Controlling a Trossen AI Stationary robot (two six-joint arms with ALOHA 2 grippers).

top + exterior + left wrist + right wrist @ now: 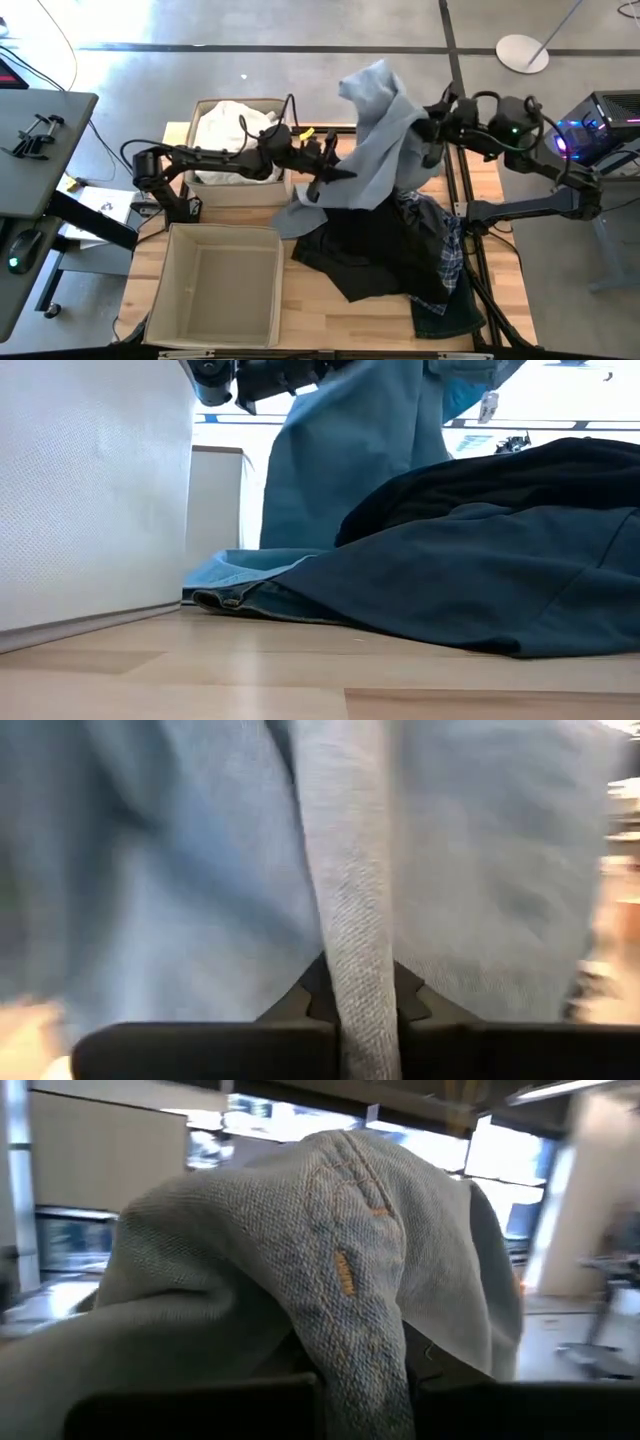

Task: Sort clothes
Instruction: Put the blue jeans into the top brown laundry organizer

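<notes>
A pale blue denim garment point(380, 130) is held up between both grippers over the table's middle. Its lower end point(240, 575) lies on the table beside the dark pile. My left gripper point(335, 172) is shut on its left side. My right gripper point(427, 125) is shut on its upper right part, and the cloth peaks above it point(372, 78). Under the denim lies a pile of black point(370, 255), dark denim point(480, 580) and navy-white plaid point(450, 255) clothes. White clothes point(232, 125) fill the far bin. My left gripper pinches a narrow upright fold of the pale denim point(352, 970) between its two fingers, coming level from the table's left. The cloth spreads above and hangs below the fingers. My right gripper holds a stitched seam of the denim point(345, 1270), coming from the table's right. The cloth drapes over the fingers and hides the place of contact.
Two beige fabric bins stand at the left: the far one point(205, 180) and the near one point(165, 290), whose wall point(90, 490) shows close in the low view. The pile covers the table's middle and right. Bare wood point(330, 320) shows near the front edge.
</notes>
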